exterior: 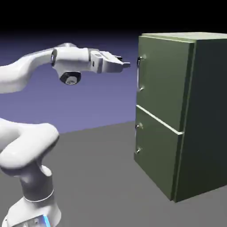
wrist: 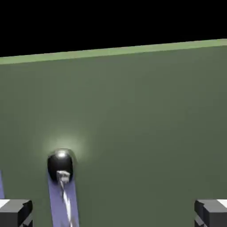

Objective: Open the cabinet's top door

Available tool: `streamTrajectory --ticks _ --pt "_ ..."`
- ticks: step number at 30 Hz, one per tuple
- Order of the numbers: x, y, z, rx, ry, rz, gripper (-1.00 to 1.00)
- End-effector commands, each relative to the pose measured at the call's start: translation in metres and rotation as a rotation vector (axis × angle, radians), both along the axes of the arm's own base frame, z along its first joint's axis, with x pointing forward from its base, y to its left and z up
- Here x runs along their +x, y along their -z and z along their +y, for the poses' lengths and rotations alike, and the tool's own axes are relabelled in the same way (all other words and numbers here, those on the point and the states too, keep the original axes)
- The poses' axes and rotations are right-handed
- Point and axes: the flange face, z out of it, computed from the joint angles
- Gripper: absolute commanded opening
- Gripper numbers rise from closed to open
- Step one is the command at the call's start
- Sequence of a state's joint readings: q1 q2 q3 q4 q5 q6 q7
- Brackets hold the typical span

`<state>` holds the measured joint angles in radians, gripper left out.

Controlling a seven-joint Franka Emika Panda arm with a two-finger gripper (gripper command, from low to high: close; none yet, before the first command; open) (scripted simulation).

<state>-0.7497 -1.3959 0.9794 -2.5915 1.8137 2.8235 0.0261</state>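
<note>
We have our fingers (wrist: 17,213) spread wide apart with nothing between them, level with the upper part of the top door (exterior: 163,80) and just short of its handle (exterior: 138,74). The green cabinet (exterior: 208,115) stands at the exterior view's right, its top door closed above the shorter door (exterior: 157,153).

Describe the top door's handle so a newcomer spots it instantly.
Find the tall olive-green cabinet. On its taller upper door, near the edge facing the arm, is a slim vertical bar handle. It sits above the pale dividing line, unlike the lower door's handle.
</note>
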Motion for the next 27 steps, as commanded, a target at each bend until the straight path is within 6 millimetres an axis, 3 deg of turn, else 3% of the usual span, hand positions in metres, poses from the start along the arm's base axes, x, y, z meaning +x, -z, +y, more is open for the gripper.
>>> streamTrajectory --ticks 1,10,11,16,17,18,27 --pt "0.003 0.005 0.004 -0.007 -0.001 -0.009 0.0" --pt "0.04 0.069 0.028 -0.08 -0.006 -0.07 0.0" --pt "0.04 0.069 0.028 -0.08 -0.006 -0.07 0.0" --pt "0.09 0.069 0.025 -0.08 -0.006 -0.07 0.0" --pt "0.09 0.069 0.025 -0.08 -0.006 -0.07 -1.0" --pt "0.09 0.069 0.025 -0.08 -0.006 -0.07 -1.0" --pt "0.015 0.069 -0.022 -0.07 -0.284 -0.081 -1.0"
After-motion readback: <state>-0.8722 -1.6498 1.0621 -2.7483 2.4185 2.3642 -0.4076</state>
